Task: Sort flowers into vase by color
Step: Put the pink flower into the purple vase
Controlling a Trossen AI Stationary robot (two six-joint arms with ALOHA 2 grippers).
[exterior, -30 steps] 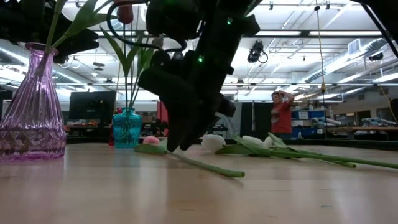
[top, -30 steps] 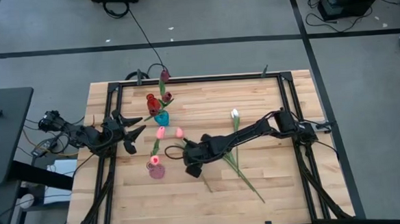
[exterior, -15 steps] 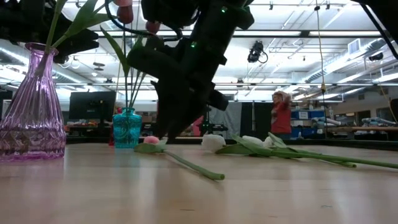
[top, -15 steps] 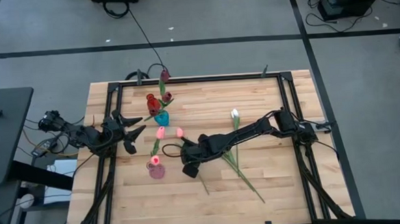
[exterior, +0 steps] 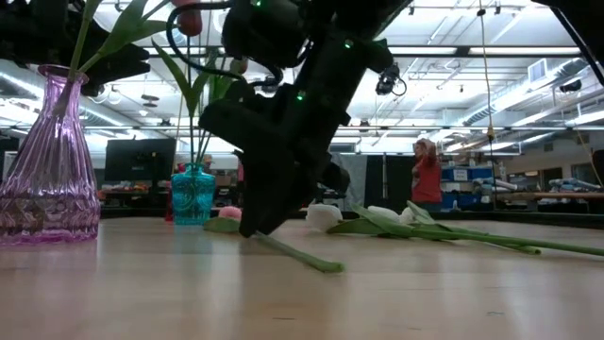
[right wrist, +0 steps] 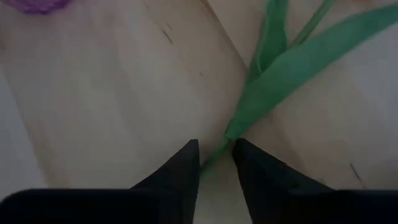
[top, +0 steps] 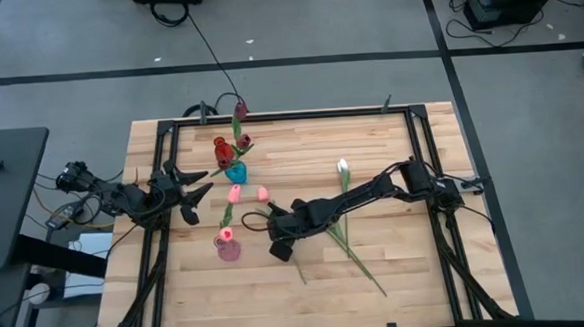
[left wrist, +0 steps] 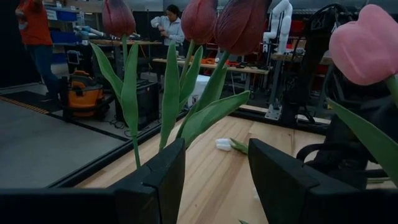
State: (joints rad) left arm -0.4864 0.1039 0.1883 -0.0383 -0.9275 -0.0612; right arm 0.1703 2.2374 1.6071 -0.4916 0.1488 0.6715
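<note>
Maroon tulips [top: 223, 147] stand in the teal vase [top: 235, 172]. Two pink tulips stand in the pink glass vase [top: 228, 250]. One pink head lies on the table. A white tulip [top: 342, 166] lies to the right, its stem running toward the near edge. My right gripper [top: 278, 246] is down at the table beside the pink vase, closing on a lying tulip's stem [exterior: 302, 255]. My left gripper [top: 188, 194] waits open at the table's left, facing the teal vase. My right gripper has the thin green stem [right wrist: 214, 158] of a lying tulip between its two fingers, just below a leaf [right wrist: 292, 68]. The fingers come slanting down from above and lie across the stem. The stem's free end [exterior: 330, 267] rests on the table.
More white tulips and leaves [exterior: 396, 219] lie on the table to the right of my right gripper. A black frame [top: 290, 116] runs along the table's edges. A person [exterior: 427, 170] stands in the room beyond. Bare wood lies near the near edge [top: 279, 304].
My right gripper has shifted slightly toward the table's left and come back a little, staying low at the stem. The stem's free end has swung a short way toward the left along the table.
</note>
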